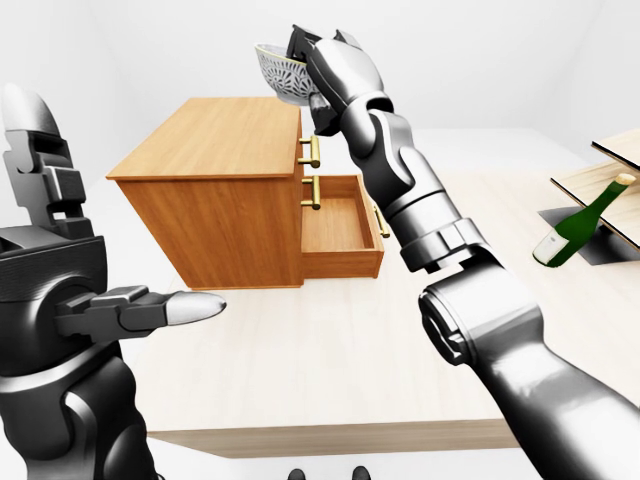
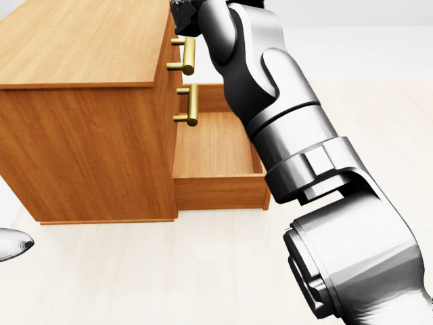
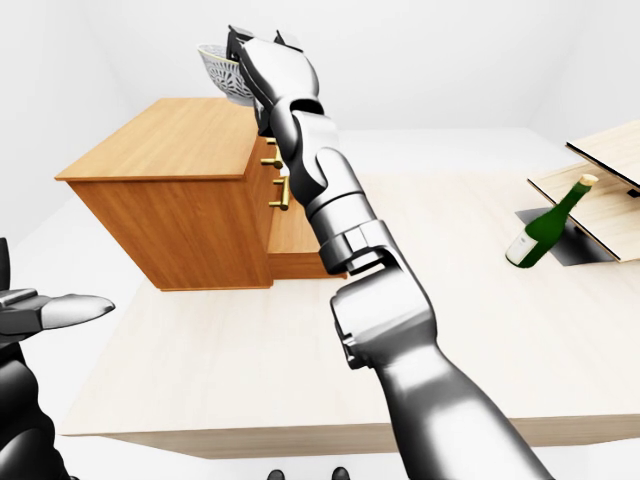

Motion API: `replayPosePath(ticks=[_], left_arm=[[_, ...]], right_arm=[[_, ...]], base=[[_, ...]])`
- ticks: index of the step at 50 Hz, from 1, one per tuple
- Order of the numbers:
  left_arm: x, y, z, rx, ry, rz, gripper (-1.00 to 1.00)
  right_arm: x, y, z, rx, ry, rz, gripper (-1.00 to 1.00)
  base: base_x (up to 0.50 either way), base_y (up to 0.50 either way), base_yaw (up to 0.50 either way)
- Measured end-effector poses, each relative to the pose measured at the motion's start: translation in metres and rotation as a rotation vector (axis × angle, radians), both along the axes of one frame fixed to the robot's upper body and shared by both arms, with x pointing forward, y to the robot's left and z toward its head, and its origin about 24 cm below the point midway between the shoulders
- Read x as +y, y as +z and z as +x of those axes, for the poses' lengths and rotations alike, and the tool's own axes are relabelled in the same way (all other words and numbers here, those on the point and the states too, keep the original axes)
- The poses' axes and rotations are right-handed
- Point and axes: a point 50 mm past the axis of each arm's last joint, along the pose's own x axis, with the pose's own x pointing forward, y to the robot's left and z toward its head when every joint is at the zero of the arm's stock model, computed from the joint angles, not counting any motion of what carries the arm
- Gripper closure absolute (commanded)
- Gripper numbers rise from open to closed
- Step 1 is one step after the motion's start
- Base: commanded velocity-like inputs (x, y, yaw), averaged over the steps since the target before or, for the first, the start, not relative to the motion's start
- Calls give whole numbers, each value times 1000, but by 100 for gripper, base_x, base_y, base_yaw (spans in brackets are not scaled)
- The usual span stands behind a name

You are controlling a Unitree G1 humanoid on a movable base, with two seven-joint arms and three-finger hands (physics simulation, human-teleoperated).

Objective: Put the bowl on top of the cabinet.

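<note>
A white patterned bowl [image 1: 279,73] hangs tilted in the air, just above the right edge of the wooden cabinet's top [image 1: 215,140] in the left-eye view. My right hand [image 1: 303,55] is shut on the bowl's rim, with the arm stretched up across the cabinet's drawers. In the head view only the wrist [image 2: 188,12] shows at the top edge; the bowl is out of that picture. The cabinet's bottom drawer [image 2: 216,145] stands pulled out and empty. My left hand [image 1: 150,310] is low at the left, its rounded white end pointing right, holding nothing.
The cabinet stands on a pale wooden table [image 1: 330,400]. A green wine bottle [image 1: 578,226] leans at the right of the left-eye view beside some wooden boards [image 1: 600,180]. Brass handles [image 2: 188,54] stick out from the two upper drawers.
</note>
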Motion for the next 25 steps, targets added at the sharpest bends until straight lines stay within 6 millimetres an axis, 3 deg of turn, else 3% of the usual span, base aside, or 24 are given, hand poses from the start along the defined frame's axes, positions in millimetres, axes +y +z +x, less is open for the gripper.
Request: replayPosePath(ticks=[25], left_arm=[[-1,0,-1,-4,-4,-1,-100]], right_arm=[[25,11,-7,-9,45,-24,100]], base=[[0,0,0]])
